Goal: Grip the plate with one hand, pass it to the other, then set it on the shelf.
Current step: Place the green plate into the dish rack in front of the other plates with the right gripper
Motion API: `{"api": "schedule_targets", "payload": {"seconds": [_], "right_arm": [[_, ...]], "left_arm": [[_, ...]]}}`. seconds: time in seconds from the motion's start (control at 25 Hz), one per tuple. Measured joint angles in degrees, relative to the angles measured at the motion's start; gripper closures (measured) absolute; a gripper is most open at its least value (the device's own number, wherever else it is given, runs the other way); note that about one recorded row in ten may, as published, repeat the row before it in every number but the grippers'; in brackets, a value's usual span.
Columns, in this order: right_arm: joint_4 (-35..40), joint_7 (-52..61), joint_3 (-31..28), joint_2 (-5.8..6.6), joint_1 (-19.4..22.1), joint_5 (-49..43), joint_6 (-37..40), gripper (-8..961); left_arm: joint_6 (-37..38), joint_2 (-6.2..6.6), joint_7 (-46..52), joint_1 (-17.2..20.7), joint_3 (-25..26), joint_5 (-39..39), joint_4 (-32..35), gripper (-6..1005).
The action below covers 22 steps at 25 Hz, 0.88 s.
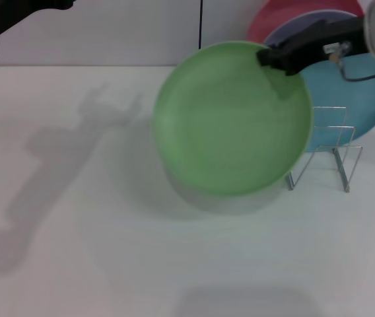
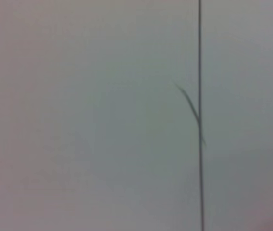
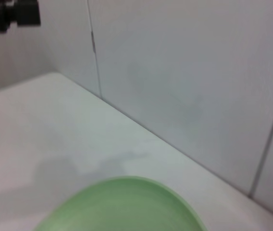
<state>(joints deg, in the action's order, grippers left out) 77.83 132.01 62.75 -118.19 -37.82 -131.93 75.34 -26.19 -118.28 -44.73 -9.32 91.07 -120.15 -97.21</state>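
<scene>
The round, shallow, light green matte plastic plate is held clear of the white table, tilted w/ its concave face toward the head camera. The right gripper holds it at the upper rim; its fingers are closed on the rim edge. The plate hangs just beside the thin silver wire shelf, overlapping the shelf's near-left side in the head view. In the shelf's rear slots stand a sky-blue plate, a lavender plate and a red-pink plate.

Step in hand (judgement): plate is on the right side, so the hand-over appears complete; placement on the shelf is pending. Next move calls for: shift the plate toward the shelf, turn it closer to upright, align the lower rim w/ a gap between the wire loops, lower, then release. Risk: the shelf is narrower than the plate, so off-centre seating may tip it.

The left gripper is partly visible; only part of the left arm shows at the head view's top-left corner, well apart from the plate. Finger state there: open.

Hidden or unclear: the left wrist view shows only a blank wall panel w/ a dark seam. The right wrist view shows the plate's rim but not the fingers. The exact contact at the rim is blurred.
</scene>
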Motion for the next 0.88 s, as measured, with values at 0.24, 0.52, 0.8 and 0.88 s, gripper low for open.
{"api": "schedule_targets", "payload": {"seconds": [0.24,0.52,0.8,0.88], "right_arm": [[8.1,-6.5,-2.6,-0.01,0.6,-2.6,4.0,914],[17.7,-12.7,-2.8,0.02,0.3,-6.6,9.3,915],[24.3,-21.6,-2.9,-0.54,2.0,-8.5,12.4,915],[24.8,-22.6,-2.9,-0.57,2.1,-8.6,12.4,916]], "left_arm": [[6.3,0.00,-1.3,1.1,-3.4,0.1,1.6,172],[12.5,0.01,-1.4,1.3,-7.8,0.0,5.3,172],[21.7,-0.02,-1.5,1.6,-13.3,-0.4,8.9,172],[22.9,-0.01,-1.5,1.6,-13.9,-0.4,9.3,172]]}}
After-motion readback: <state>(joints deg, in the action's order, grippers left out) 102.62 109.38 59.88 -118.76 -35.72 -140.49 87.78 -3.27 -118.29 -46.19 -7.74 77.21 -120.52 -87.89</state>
